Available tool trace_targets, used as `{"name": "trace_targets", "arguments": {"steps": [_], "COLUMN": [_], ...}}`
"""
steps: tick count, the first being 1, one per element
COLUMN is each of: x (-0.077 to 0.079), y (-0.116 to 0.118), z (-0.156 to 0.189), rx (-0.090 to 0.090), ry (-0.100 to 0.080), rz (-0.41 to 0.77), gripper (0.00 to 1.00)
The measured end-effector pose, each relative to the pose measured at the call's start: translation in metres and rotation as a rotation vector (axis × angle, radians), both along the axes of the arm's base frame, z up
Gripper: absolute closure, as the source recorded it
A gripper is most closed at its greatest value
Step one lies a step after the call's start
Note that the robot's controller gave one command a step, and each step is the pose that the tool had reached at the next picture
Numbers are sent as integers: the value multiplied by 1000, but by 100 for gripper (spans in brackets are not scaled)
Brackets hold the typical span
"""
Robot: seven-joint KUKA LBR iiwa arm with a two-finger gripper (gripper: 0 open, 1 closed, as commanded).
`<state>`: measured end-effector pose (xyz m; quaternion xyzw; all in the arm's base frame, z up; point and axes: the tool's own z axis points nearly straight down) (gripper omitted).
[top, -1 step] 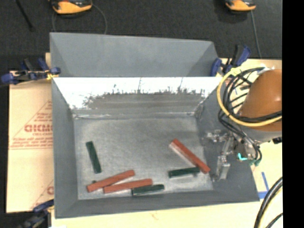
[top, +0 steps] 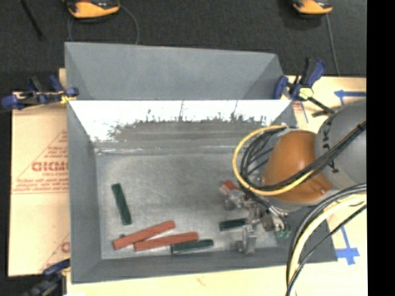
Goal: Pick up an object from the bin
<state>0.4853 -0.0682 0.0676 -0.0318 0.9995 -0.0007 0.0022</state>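
Up top and closest to the lens, the orange cover on the wrist bulges over the scene, with black and yellow cables looping round it and the grey arm coming in behind it from the right. Beneath that cover the hand sits low in the bin, near the front right corner of the floor and close to the front wall. Released or clenched? I cannot tell; the metal parts down there run together under the cover. Right beside the hand, on the side away from the arm, a short dark green stick lies flat on the floor with one end pointing in at the hand. Touching or just shy of it, I can't call, and nothing shows it being grasped. It is the nearest piece to the hand. Just past the hand toward the back wall, tucked at the cover's edge, a small reddish bit peeks out; what it is I cannot tell. Farther out from the hand, again on the side away from the arm, a longer dark green stick lies flat along the front wall. Beyond it come a lower red stick and an upper red stick, side by side and roughly parallel, the lower one ending right at the longer green one. Farthest from the hand, well apart, a lone dark green stick lies steeply angled across the floor.
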Motion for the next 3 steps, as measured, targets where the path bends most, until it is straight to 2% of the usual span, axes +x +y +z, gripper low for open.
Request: {"name": "trace_targets", "arguments": {"steps": [1, 2, 3], "x": [1, 6, 19], "y": [-1, -11, 24], "z": [3, 168, 235], "rx": [-2, -3, -3], "ry": [-3, -7, -3], "rz": [4, 99, 637], "gripper": [100, 100, 100]}}
